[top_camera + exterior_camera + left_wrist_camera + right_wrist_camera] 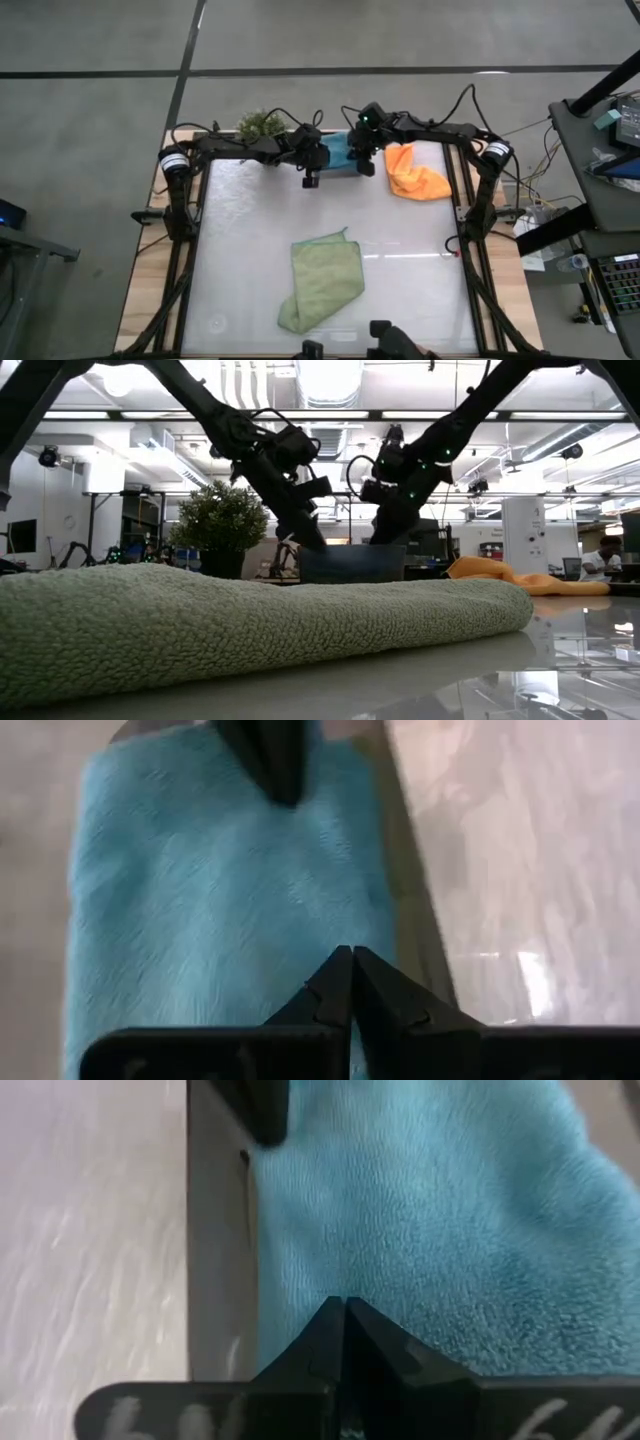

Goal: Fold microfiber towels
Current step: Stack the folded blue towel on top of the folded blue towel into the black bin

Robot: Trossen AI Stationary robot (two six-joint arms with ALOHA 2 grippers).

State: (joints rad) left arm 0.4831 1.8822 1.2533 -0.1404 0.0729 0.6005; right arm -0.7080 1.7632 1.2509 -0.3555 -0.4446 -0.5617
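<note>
A folded teal-blue microfiber towel lies in a small grey bin at the table's far edge. Both my grippers stand over it, shut and slanting down. My left gripper is near the towel's edge, beside the bin's wall. My right gripper is over the towel's other half. A light green towel lies loosely folded in the middle of the table. An orange towel lies crumpled at the far right. My left gripper has its shut fingertips right at the teal towel's top surface, coming from above at a slant; I cannot tell whether they touch it. My right gripper has its shut fingertips at the towel's top surface in the same way; I cannot tell whether they touch it.
A small potted plant stands at the far edge, left of the bin. Black frame rails run along both sides of the white table top. Bare table lies on either side of the green towel.
</note>
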